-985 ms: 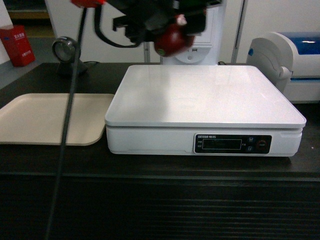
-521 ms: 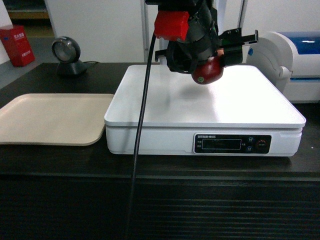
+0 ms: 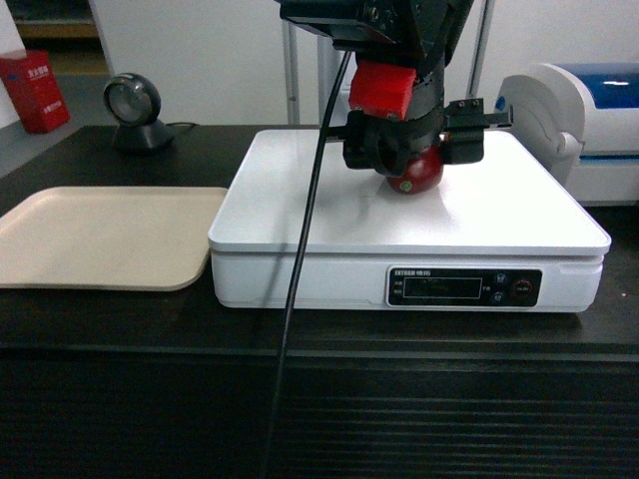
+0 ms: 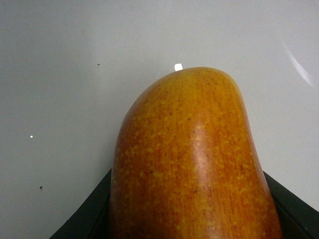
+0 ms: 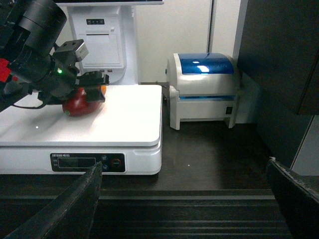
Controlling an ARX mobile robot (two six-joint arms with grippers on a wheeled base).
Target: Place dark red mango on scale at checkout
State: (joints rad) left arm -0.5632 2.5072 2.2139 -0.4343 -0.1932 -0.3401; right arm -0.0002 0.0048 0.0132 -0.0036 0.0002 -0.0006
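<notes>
Head view: left pincer (image 3: pixel 414 165) closed around dark red mango (image 3: pixel 417 172), resting on scale (image 3: pixel 329 215).

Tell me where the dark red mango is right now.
In the head view the dark red mango sits right of centre toward the back of the white scale, held in the left tool, left of the white-and-blue machine.

The left gripper (image 3: pixel 414 160) is carrying the dark red mango (image 3: pixel 416 172) down and rightward from above the scale's (image 3: pixel 329 215) back edge, and the fruit is now resting on, or just above, the white platform.
</notes>
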